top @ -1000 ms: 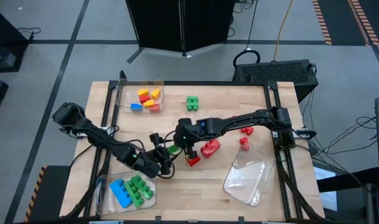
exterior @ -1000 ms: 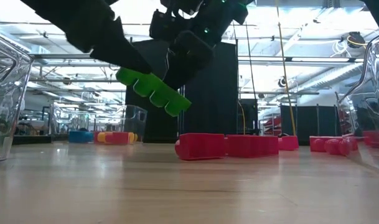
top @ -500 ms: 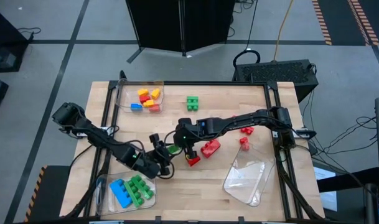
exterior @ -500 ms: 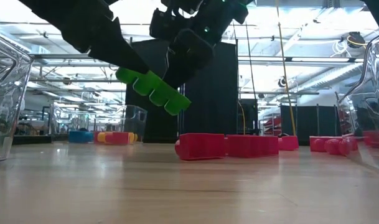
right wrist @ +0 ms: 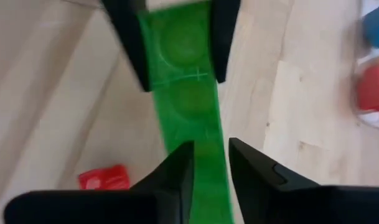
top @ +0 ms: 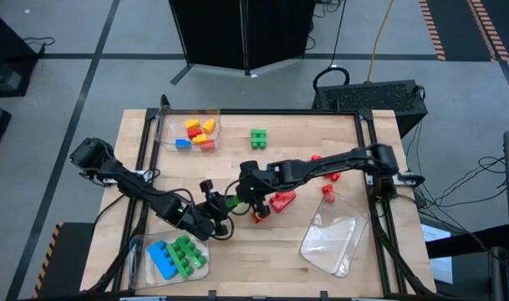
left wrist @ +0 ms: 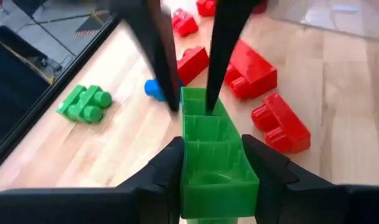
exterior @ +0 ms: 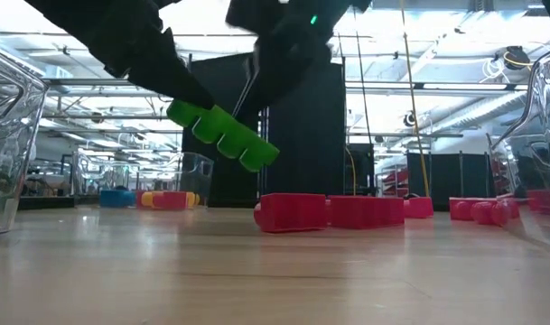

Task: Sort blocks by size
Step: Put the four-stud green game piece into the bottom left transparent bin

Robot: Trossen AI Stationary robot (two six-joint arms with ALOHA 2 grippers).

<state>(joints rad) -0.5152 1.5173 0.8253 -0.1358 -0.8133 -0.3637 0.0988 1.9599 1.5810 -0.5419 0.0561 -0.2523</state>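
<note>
Long green block (exterior: 223,134) held tilted above the bench (top: 279,242) near its middle, left claw (left wrist: 212,163) pinching one end, right claw (right wrist: 209,163) with fingers slightly spread astride the other end, red blocks (top: 281,200) lying just beside, more blocks in trays (top: 206,138)

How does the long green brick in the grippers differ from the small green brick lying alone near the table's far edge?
The long green studded brick hangs tilted above the table, with the left gripper closed on one end and the right gripper at the other. The small green studded brick lies flat on the wood, touched by nothing. The first is a narrow bar; the second is short and squarish. Both are the same bright green plastic.
</note>
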